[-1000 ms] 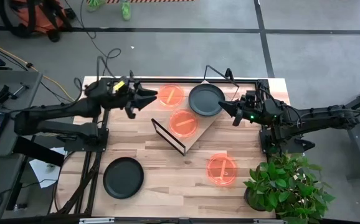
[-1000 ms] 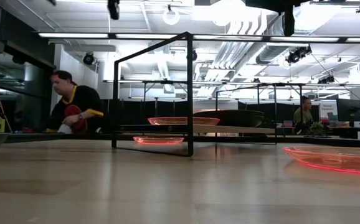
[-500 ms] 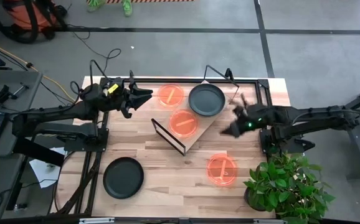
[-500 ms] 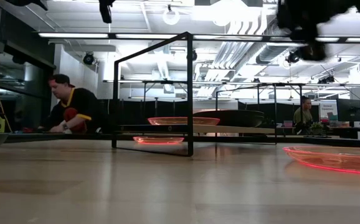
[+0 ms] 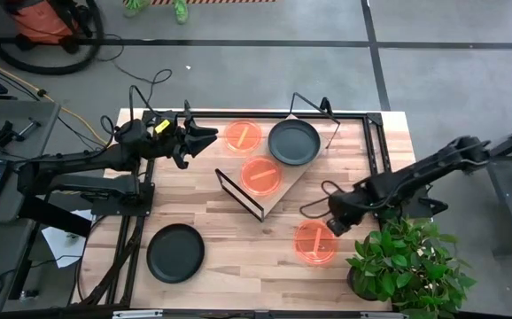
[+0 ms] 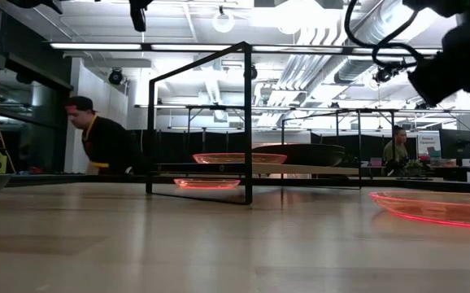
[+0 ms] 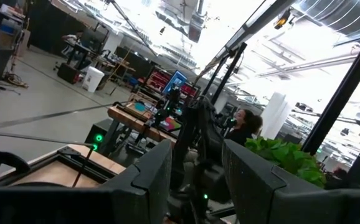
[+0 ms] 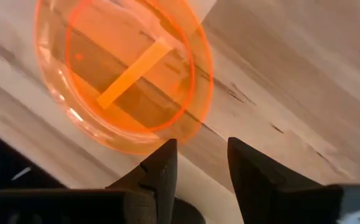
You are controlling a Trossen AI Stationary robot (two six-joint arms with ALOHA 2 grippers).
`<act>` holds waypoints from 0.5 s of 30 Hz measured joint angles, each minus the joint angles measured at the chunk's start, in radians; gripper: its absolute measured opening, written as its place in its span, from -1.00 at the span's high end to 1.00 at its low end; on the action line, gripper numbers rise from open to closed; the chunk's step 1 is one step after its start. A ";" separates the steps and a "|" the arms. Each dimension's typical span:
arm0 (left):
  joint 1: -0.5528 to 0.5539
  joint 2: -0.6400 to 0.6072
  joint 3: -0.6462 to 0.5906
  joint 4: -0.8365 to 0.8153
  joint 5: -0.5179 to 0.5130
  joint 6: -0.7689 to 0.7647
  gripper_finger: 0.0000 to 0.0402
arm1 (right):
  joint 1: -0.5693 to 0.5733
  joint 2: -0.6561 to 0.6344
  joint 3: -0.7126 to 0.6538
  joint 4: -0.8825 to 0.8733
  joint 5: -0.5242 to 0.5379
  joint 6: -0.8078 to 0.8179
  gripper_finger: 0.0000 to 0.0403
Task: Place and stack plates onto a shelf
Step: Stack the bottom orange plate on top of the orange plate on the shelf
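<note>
Right gripper point(image 5: 334, 226): it has swung away from the shelf's far right end, where it hung a second ago, and is now hovering by the near right of the tabletop point(image 5: 238, 257), just beside the loose orange plate point(image 5: 314, 241). Jaws are standing apart, holding nothing. In the right wrist view that orange plate point(image 8: 127, 74) is lying flat on the wood ahead of the fingertips point(image 8: 161, 163), its rim close to them but untouched.

Left gripper point(image 5: 205, 140): it is keeping its place at the far left, pointing toward the shelf point(image 5: 278, 182); jaws apart, empty.

Shelf: it is sitting at an angle mid-table, carrying one dark plate point(image 5: 294, 143) at its far end and one orange plate point(image 5: 260, 175) beside it. A second orange plate point(image 5: 243, 136) is lying on the tabletop at the far edge, near the left gripper.

Another dark plate point(image 5: 175, 253) is resting alone at the near left corner.

Surroundings: a potted plant point(image 5: 407, 261) is standing on the near right corner, close under the right arm. A person point(image 6: 97, 142) is bending over in the room behind.
</note>
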 joint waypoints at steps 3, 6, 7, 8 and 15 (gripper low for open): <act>0.000 0.000 0.000 -0.003 0.000 0.000 0.35 | 0.017 0.072 0.000 0.048 0.025 -0.001 0.38; 0.000 0.000 0.000 -0.006 0.000 0.000 0.35 | 0.020 0.122 0.000 0.057 0.054 -0.002 0.38; 0.000 0.000 0.000 -0.007 0.000 0.000 0.35 | 0.020 0.130 -0.004 0.070 0.059 -0.003 0.38; 0.000 0.000 0.000 -0.009 0.000 0.000 0.35 | 0.020 0.132 -0.017 0.101 0.060 -0.004 0.38; 0.000 0.000 0.000 -0.010 0.003 -0.018 0.35 | 0.030 0.102 -0.170 0.339 0.059 0.074 0.38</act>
